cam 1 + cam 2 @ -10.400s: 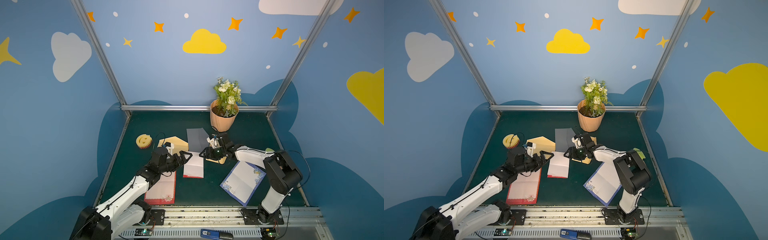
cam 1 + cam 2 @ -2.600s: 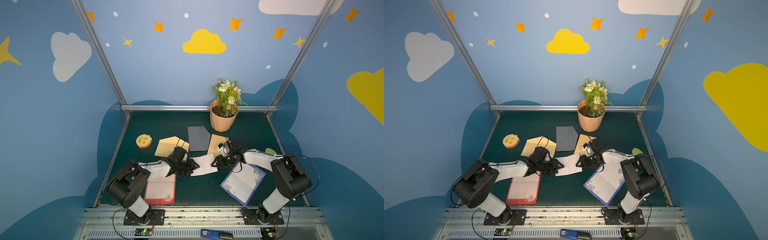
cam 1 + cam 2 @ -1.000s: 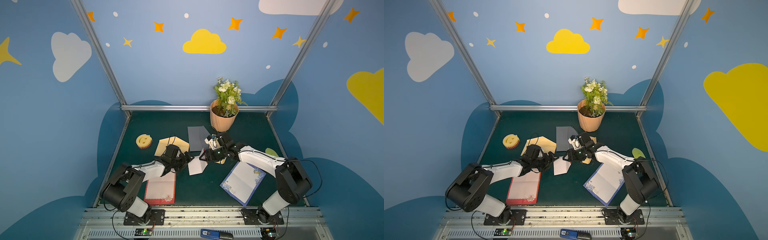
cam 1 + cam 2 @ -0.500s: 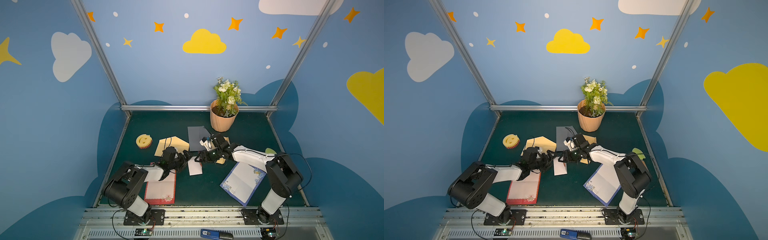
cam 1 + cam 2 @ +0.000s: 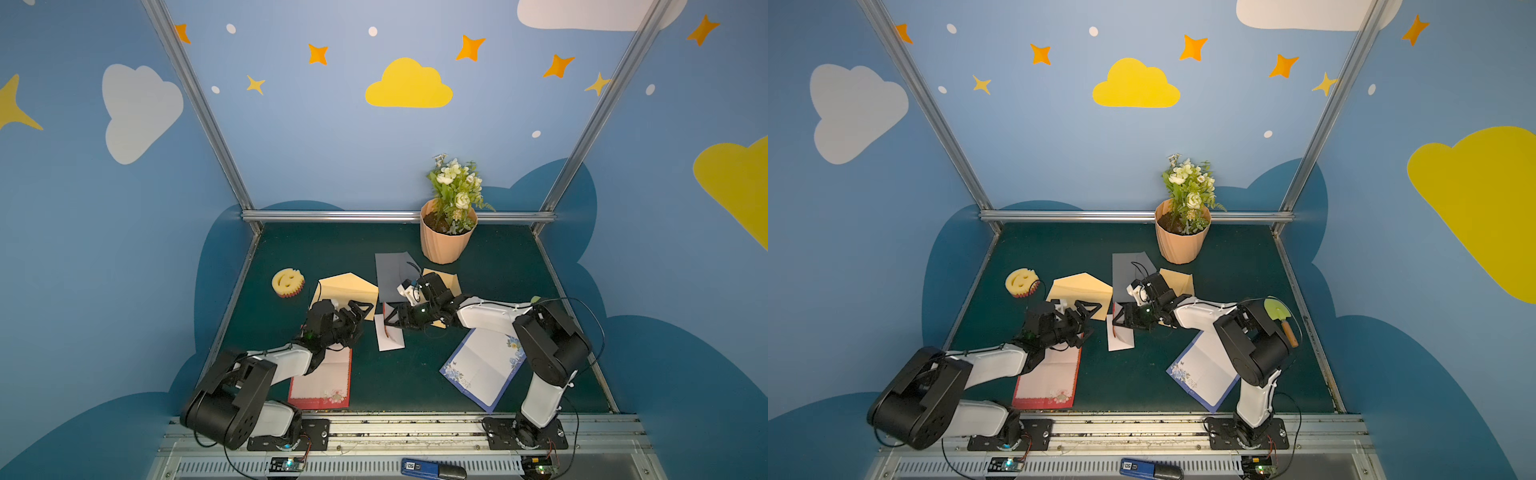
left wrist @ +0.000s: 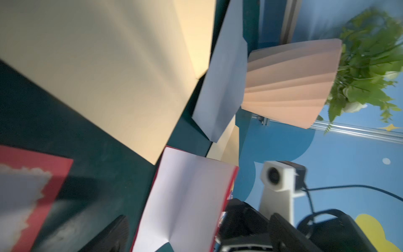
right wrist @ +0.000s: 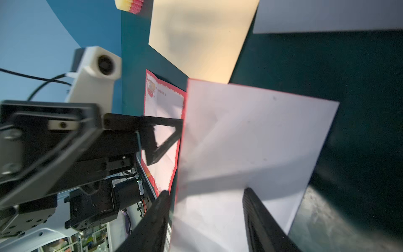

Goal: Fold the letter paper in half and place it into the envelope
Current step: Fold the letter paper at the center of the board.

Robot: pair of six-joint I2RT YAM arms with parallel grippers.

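The letter paper (image 5: 390, 338), white-backed with a red border, stands half folded like a tent on the green mat in both top views (image 5: 1121, 336). My right gripper (image 5: 392, 321) reaches over it from the right. In the right wrist view its jaws (image 7: 207, 209) stand apart, with the paper (image 7: 250, 135) between the fingers. My left gripper (image 5: 358, 311) is open just left of the paper, not touching it; the paper (image 6: 187, 196) fills the gap ahead of it. A tan envelope (image 5: 345, 286) with its flap open lies behind the left gripper.
A grey envelope (image 5: 392, 274) and another tan one (image 5: 446, 280) lie behind the right arm. A red-bordered sheet (image 5: 324, 380) lies under the left arm, a blue-bordered sheet (image 5: 484, 370) at front right. A flower pot (image 5: 446, 243), smiley sponge (image 5: 288, 282) and green trowel (image 5: 1279, 313) stand around.
The right gripper has swung the paper's right half up and over toward the left, so the sheet now stands nearly folded. The left gripper has stayed fully open and sits beside it.
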